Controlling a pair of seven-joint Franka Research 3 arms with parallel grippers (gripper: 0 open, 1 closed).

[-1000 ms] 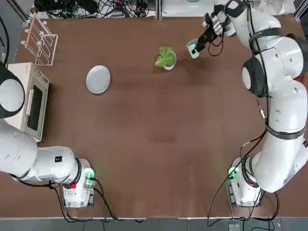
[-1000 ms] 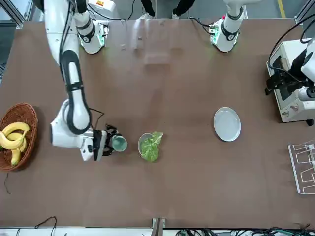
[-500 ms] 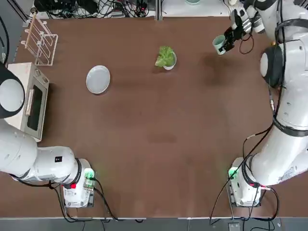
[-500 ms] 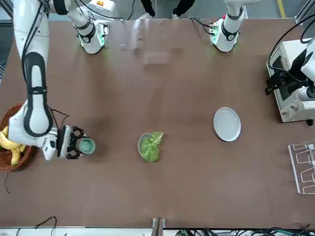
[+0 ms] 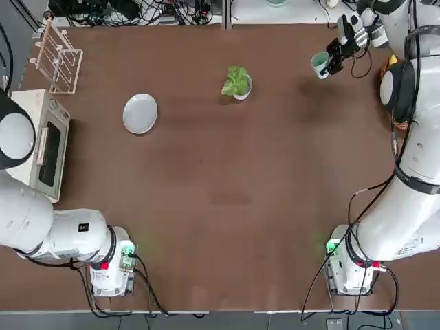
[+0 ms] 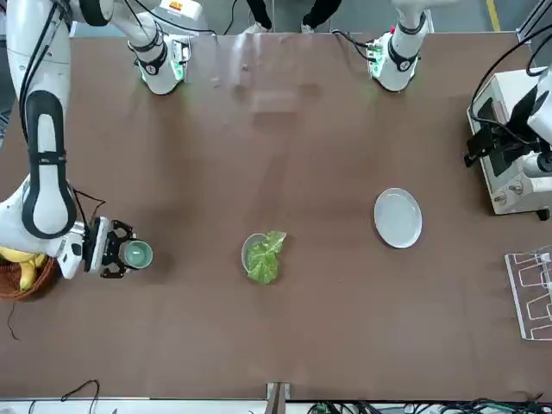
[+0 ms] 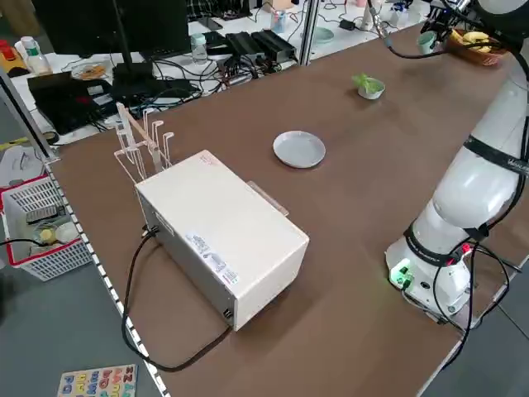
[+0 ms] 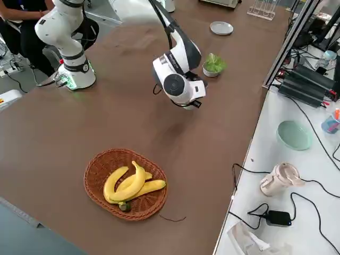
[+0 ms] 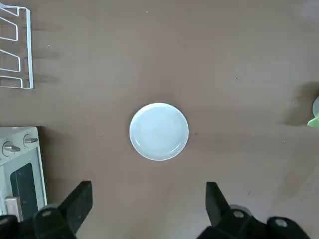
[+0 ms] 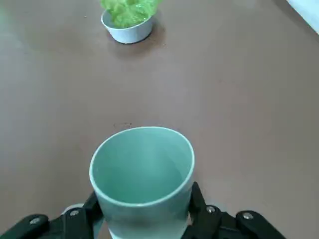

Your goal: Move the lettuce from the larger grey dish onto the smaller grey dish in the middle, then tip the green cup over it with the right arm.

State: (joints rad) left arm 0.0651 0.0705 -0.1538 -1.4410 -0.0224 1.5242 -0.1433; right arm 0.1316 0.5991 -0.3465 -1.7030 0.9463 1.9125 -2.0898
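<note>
The lettuce lies in the smaller grey dish at the far middle of the table; both also show in the right wrist view, lettuce in the dish. The larger grey dish stands bare to its left, seen from above in the left wrist view. My right gripper is shut on the green cup, held above the table's far right, well away from the small dish. In the right wrist view the cup faces mouth up between the fingers. My left gripper hangs open high over the table's left side.
A wicker basket of bananas sits at the far right edge, close to the right gripper. A white microwave and a wire rack stand at the left side.
The right arm has carried the green cup away from beside the small dish, out toward the table's right edge near the basket. Lettuce, dishes and left arm have not moved.
</note>
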